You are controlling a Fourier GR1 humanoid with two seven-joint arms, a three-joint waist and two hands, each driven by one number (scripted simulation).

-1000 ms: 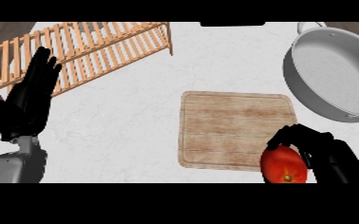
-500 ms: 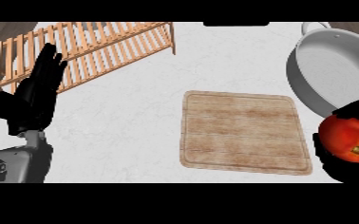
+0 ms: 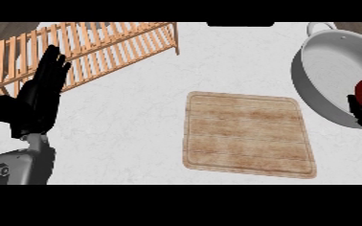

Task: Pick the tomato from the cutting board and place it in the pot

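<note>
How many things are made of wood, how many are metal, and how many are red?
Wood: 2, the drying rack and the cutting board.
Metal: 1, the pot.
Red: 1, the tomato, only a sliver showing at the right edge over the pot.
Total: 4.

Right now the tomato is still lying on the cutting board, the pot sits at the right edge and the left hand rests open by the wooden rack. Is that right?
Not quite. The head view shows the cutting board bare; the tomato is only a red sliver at the right edge, over the pot. The rest holds: the left hand rests open by the wooden rack.
</note>
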